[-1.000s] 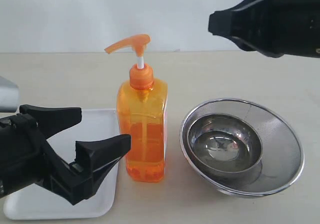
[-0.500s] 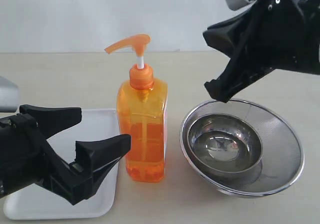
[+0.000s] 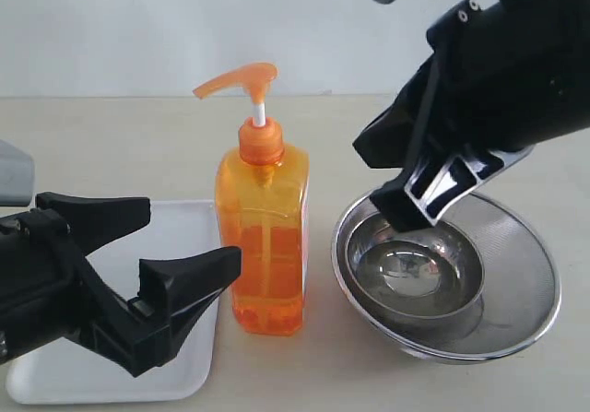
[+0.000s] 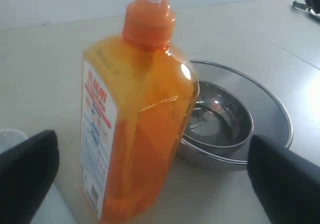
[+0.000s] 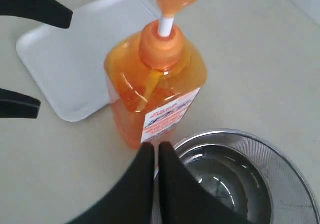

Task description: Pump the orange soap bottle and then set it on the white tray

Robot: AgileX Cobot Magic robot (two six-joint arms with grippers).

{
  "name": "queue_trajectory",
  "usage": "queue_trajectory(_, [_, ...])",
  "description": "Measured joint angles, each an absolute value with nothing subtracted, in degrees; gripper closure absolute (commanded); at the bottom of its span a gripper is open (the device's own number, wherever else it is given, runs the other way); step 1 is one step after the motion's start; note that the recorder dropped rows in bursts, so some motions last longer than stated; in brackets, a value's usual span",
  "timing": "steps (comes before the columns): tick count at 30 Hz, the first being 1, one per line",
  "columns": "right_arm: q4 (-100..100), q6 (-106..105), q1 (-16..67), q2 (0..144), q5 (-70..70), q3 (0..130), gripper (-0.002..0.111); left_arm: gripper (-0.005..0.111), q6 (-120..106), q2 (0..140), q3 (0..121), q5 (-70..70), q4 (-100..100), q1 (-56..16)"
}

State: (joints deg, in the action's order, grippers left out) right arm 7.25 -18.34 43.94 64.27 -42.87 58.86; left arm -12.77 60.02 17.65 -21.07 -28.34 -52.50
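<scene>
The tall, rectangular clear-orange plastic soap bottle (image 3: 263, 246) stands upright on the pale tabletop (image 3: 120, 145), between the flat white plastic tray (image 3: 180, 226) and the round steel mesh bowl (image 3: 533, 278). It is just beside the tray's edge and not on it. Its orange pump head (image 3: 235, 80) sits high on a bare white stem, so I judge the pumping not yet done. The left gripper (image 3: 192, 237) is spread wide and holds nothing. The right gripper (image 5: 154, 153) has its jaws pressed together, empty, on the bowl side of the bottle; in the exterior view its tips appear about level with the bottle's shoulder. The main risk is a topple: nothing steadies the bottle, so a push landing out on the long spout rather than over the stem could lever it over, toward the tray or into the bowl. The right gripper is also close enough to knock the bottle on its way to the pump. A stroke would drop soap wherever the spout points, here the tray side. At the lift, the smooth flat walls could slip in a loose grip. Only the left wrist view shows the bottle standing between the 2 wide black fingers (image 4: 27, 179), touching neither, and its side label (image 4: 97, 134), though it cuts off the pump head. Only the right wrist view shows the right gripper's jaws meeting, and only the exterior view shows the whole bottle.
</scene>
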Motion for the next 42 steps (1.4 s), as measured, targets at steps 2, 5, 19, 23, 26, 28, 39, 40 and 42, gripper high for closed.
queue_trajectory(2, [8.7, -20.1, 43.9, 64.3, -43.7, 59.5, 0.108, 0.012, -12.8, 60.0, 17.6, -21.1, -28.3, -52.5])
queue_trajectory(5, [10.6, -22.9, 43.9, 64.4, -40.4, 59.8, 0.108, 0.012, -12.8, 60.0, 17.6, -21.1, -28.3, -52.5])
queue_trajectory(19, [17.0, -30.8, 43.9, 67.5, -30.9, 59.9, 0.108, 0.012, -12.8, 60.0, 17.6, -21.1, -28.3, -52.5])
queue_trajectory(23, [18.5, -31.1, 43.9, 67.5, -30.8, 60.1, 0.108, 0.012, -12.8, 60.0, 17.6, -21.1, -28.3, -52.5])
queue_trajectory(26, [20.4, -32.5, 43.9, 67.5, -31.7, 61.3, 0.108, 0.012, -12.8, 60.0, 17.6, -21.1, -28.3, -52.5])
queue_trajectory(28, [21.7, -33.5, 43.9, 67.5, -31.8, 62.3, 0.108, 0.012, -12.8, 60.0, 17.6, -21.1, -28.3, -52.5])
queue_trajectory(39, [28.8, -41.7, 47.5, 76.1, -31.4, 64.5, 0.108, 0.012, -12.8, 60.0, 17.6, -21.1, -28.3, -52.5])
queue_trajectory(40, [28.8, -41.8, 48.0, 76.8, -31.1, 64.5, 0.108, 0.012, -12.8, 60.0, 17.6, -21.1, -28.3, -52.5])
queue_trajectory(42, [28.7, -41.9, 48.7, 77.4, -30.5, 64.5, 0.108, 0.012, -12.8, 60.0, 17.6, -21.1, -28.3, -52.5])
